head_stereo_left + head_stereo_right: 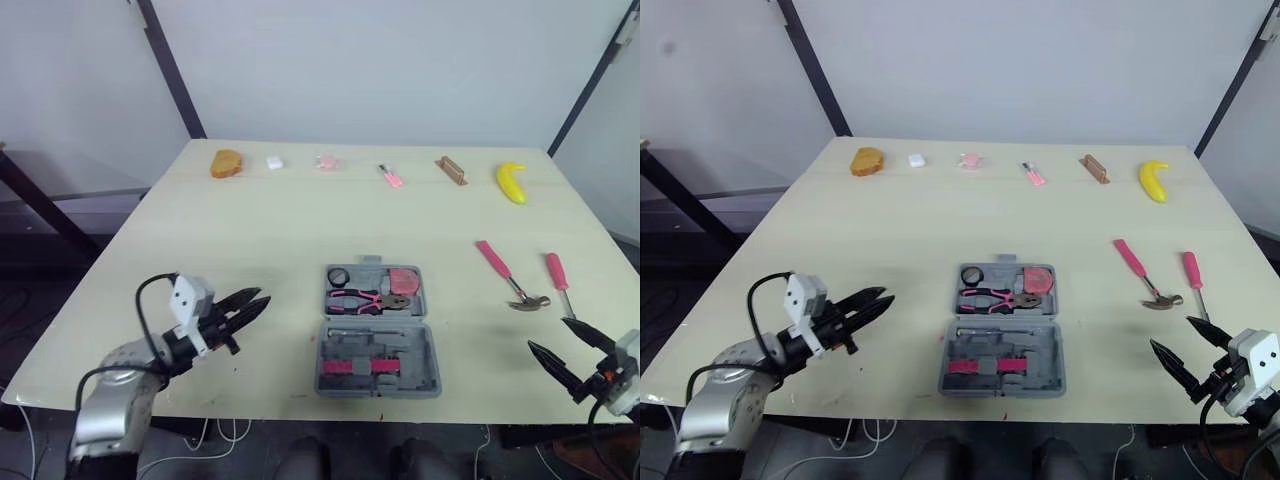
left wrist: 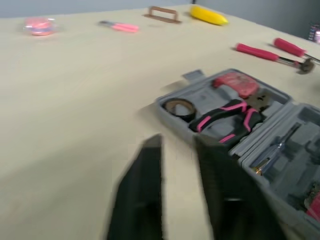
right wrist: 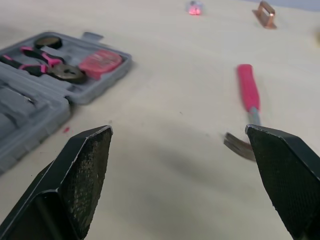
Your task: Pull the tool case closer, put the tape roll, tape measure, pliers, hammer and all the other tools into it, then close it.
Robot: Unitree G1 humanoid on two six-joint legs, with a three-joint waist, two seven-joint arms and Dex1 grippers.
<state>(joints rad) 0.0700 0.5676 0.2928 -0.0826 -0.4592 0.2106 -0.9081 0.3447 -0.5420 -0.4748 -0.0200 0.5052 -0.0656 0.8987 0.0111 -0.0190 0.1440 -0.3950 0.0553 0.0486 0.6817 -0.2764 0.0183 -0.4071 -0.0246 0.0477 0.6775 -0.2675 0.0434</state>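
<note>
The hammer (image 1: 505, 275) and a pink-handled screwdriver (image 1: 558, 275) lie close together near the table's (image 1: 250, 230) right edge. The right gripper (image 1: 548, 333), low at the front-right corner with its claw spread wide and empty, could nudge one while closing on the other. The tool case (image 1: 378, 335) lies open at mid front edge. The left gripper (image 1: 262, 297) hovers near the front-left corner, fingers slightly parted and empty, aimed at the case.

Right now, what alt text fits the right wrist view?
The right claw, open wide, hovers over a pale table facing a pink-handled hammer. Nearby lies the open grey tool case holding pliers, a tape roll and a red tape measure.
</note>
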